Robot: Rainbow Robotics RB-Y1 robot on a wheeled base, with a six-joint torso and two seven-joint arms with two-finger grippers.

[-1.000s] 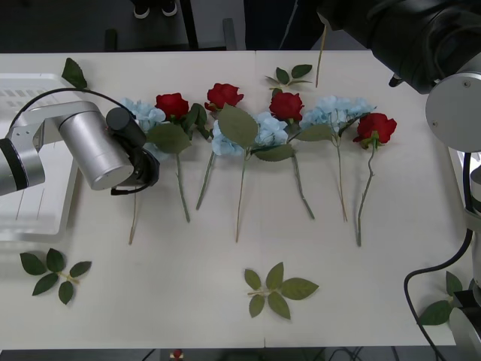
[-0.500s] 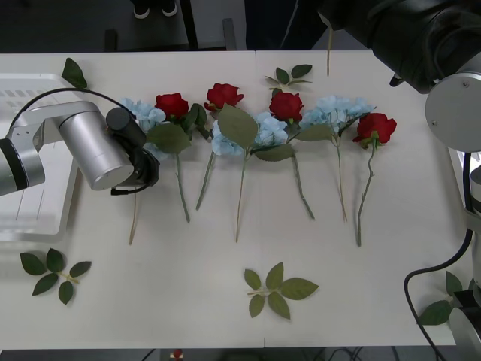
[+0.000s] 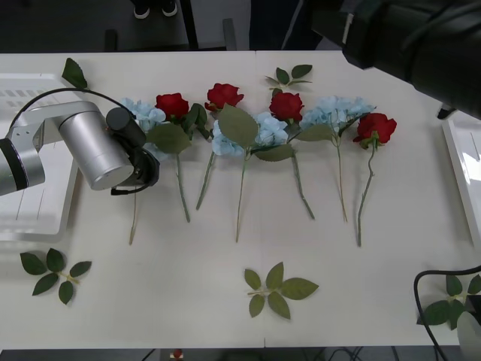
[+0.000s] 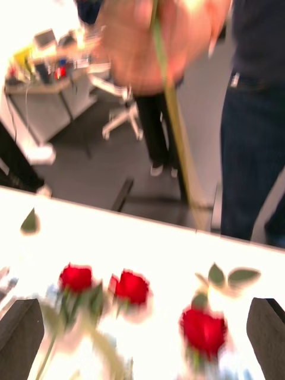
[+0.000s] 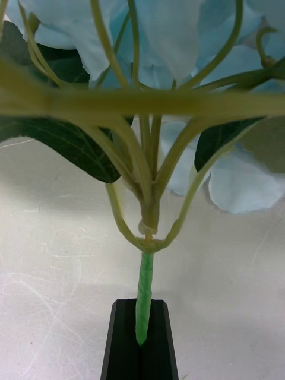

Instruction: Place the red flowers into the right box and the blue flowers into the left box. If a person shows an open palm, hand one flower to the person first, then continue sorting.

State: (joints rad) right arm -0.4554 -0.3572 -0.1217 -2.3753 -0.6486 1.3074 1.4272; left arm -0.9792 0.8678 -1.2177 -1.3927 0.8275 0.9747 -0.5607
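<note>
Red flowers [image 3: 223, 95] and blue flowers [image 3: 342, 107] lie in a row across the white table, stems toward me. My left gripper [image 5: 141, 309] is shut on the green stem of the leftmost blue flower [image 3: 143, 113], just under its bloom [image 5: 178, 35], low over the table. The left box [image 3: 30, 188] sits beside that arm. My right gripper [image 4: 142, 323] is raised beyond the table's far right and stands open. In front of it a person's hand [image 4: 142, 47] grips a long green stem [image 4: 175, 136]. The right box [image 3: 462, 173] shows at the right edge.
Loose leaf sprigs lie at the front left [image 3: 54, 272], front middle [image 3: 276, 289], front right [image 3: 443, 308] and far middle [image 3: 289, 74]. The right arm's dark body [image 3: 413, 37] hangs over the far right corner. An office chair and desks stand behind the person.
The right arm has swung away, uncovering the right box's rim. The stem that hung at the table's far edge has left the front view. The left arm has not moved.
</note>
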